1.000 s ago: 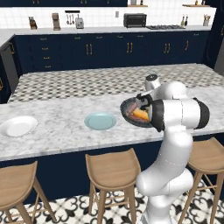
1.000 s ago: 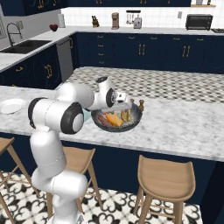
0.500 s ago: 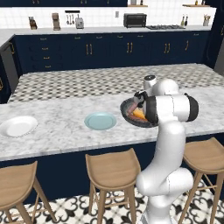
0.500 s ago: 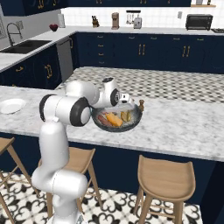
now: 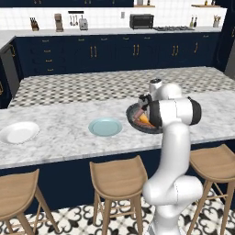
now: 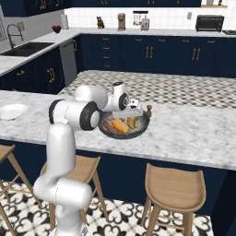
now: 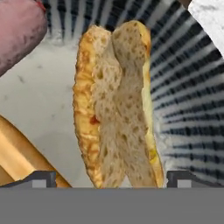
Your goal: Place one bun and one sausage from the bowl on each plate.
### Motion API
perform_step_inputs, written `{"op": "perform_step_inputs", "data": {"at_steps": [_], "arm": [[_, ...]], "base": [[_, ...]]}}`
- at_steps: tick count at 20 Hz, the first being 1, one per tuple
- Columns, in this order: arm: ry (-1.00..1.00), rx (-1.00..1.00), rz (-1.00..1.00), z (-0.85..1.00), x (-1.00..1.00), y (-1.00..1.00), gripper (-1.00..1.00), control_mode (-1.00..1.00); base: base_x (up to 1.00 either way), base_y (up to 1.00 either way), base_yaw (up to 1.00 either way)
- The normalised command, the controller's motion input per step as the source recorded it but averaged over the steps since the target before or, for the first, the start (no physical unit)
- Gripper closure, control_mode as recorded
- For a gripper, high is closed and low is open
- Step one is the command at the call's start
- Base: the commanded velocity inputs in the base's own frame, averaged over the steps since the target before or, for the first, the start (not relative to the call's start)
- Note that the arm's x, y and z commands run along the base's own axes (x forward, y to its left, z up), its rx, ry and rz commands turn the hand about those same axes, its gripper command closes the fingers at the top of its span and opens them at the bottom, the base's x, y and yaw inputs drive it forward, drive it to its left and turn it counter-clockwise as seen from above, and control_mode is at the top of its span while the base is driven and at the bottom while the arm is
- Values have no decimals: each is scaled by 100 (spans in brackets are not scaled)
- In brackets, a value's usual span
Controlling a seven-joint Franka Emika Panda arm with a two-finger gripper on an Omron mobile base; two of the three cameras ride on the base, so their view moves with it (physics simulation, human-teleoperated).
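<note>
The dark grey bowl (image 6: 138,133) sits on the marble island, and my arm hides part of the bowl (image 5: 134,120) in the left base view. Inside lie a split bun (image 7: 118,105), a pinkish sausage (image 7: 19,30) and another golden bun (image 7: 17,153). My gripper (image 7: 111,179) hangs low in the bowl, open, with one fingertip (image 7: 37,178) on each side of the split bun's end. The gripper (image 6: 133,114) points down over the food, as the gripper (image 5: 143,110) also does from the left. The light blue plate (image 5: 105,126) lies left of the bowl and the white plate (image 5: 18,132) further left.
A small brown shaker-like object (image 6: 148,110) stands just behind the bowl. Wooden stools (image 5: 119,176) line the island's near side. The white plate (image 6: 11,111) lies at the counter's left end. Dark cabinets and a back counter with appliances (image 5: 141,20) stand far behind.
The arm's elbow has swung and the hand has come down closer over the bowl. The jaws have stayed open. Bowl and plates have not moved.
</note>
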Motion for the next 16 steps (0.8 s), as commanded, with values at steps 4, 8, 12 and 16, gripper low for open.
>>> {"op": "perform_step_inputs", "data": {"at_steps": [4,8,12,16], "arm": [[0,0,0,-34,21,-19,-100,-100],[0,0,0,-21,17,-28,-100,-100],[1,0,0,-24,9,-8,-100,-100],[12,0,0,-50,0,0,100,-100]], "base": [[0,0,0],[0,0,0],[0,0,0],[0,0,0]]}}
